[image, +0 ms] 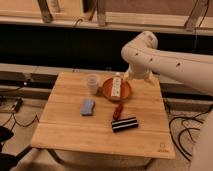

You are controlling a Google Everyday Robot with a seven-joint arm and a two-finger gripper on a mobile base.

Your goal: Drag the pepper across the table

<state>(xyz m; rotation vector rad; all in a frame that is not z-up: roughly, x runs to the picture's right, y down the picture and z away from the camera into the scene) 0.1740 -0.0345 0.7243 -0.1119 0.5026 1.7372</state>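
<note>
The pepper is a small dark reddish oblong lying on the light wooden table, right of the middle. It touches or nearly touches the black-and-white striped block just in front of it. My gripper hangs from the white arm above the back right part of the table, by the right rim of the brown plate. It is behind the pepper and well apart from it.
A white bottle lies on the brown plate. A clear cup stands left of the plate. A blue sponge-like block lies left of the pepper. A small dark mark sits at the table's front right corner. Cables lie on the floor on both sides.
</note>
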